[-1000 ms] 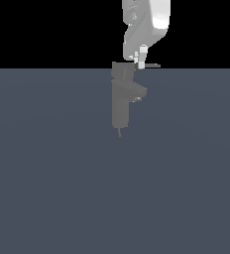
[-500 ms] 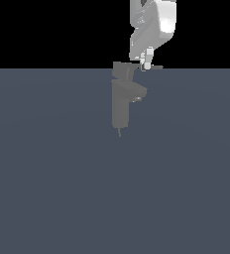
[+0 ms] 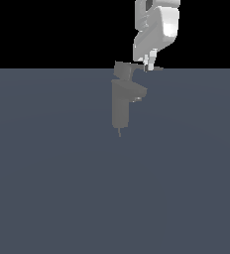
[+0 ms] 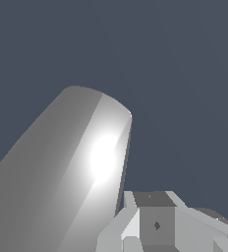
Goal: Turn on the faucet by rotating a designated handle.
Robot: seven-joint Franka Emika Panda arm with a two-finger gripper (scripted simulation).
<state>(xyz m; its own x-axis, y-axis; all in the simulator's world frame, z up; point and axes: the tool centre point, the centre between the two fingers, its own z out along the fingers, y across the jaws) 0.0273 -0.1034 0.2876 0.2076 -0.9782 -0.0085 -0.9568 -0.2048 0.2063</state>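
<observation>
Since a moment ago my gripper [image 3: 147, 63] has shifted slightly above the handle [image 3: 147, 69] atop the faucet [image 3: 122, 101]; whether its fingers are spread I cannot tell; nothing blocks the way on the grey floor [image 3: 52, 173]

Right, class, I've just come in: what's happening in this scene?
A white robot arm is reaching down to a small grey faucet standing on a flat dark surface. Its gripper is at the thin handle on top of the faucet, on the exterior view's right. Whether the fingers actually touch the handle cannot be told.
</observation>
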